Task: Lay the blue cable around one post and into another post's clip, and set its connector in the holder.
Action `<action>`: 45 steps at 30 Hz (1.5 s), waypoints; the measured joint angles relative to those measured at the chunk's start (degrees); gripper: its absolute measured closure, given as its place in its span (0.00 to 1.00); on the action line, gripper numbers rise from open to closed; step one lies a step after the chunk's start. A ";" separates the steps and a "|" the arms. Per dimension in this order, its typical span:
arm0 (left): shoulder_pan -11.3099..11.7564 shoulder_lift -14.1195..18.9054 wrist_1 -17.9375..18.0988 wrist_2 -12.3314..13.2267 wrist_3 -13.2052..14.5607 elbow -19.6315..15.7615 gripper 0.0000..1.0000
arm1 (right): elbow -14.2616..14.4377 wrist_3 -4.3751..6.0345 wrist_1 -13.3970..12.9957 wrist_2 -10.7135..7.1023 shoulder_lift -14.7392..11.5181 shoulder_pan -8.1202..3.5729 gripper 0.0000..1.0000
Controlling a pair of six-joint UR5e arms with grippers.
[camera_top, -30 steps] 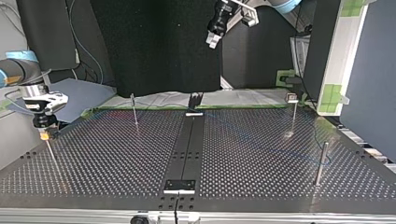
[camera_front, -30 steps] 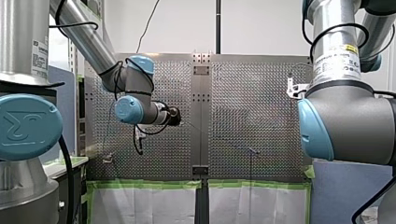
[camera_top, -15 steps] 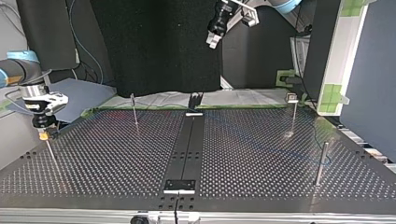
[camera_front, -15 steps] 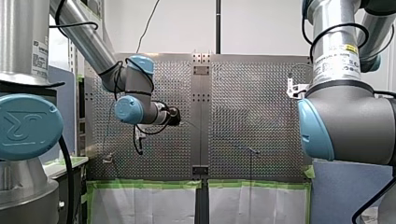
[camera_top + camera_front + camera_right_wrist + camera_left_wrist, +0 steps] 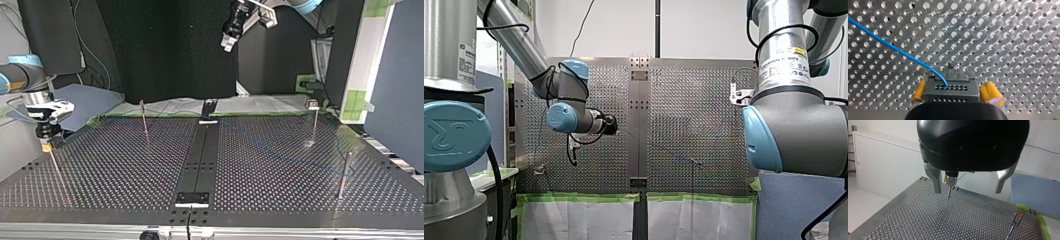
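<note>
Two claws to report. Right claw: stands slightly parted around grey connector, yellow pads just beside it. Left claw: hangs wide open, empty, high over surface. Blue cable: runs from connector across surface.

Bright, even room light is glinting off the hole rims of the table in the right wrist view, and in the top view its surface is carrying a soft sheen beneath a dark backdrop. In the left wrist view my left gripper is looming as a dark, near-featureless mass, while the front view's nearest arm housings are looking soft.
</note>
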 joint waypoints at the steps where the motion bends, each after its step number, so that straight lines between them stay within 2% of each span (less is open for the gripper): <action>1: 0.00 0.00 0.00 0.00 0.00 0.00 0.02 | 0.01 0.03 0.00 -0.01 0.01 0.07 0.00; 19: 0.00 0.00 0.00 -0.09 0.05 -0.05 0.02 | 0.06 -0.31 1.35 0.56 0.08 0.36 0.00; 32: 0.01 0.02 0.00 0.00 0.01 0.00 0.02 | 0.06 -0.28 0.94 0.93 0.09 0.34 0.00; 45: 0.17 0.00 0.00 0.00 0.06 -0.03 0.02 | 0.04 -0.21 1.02 2.67 0.07 0.28 0.00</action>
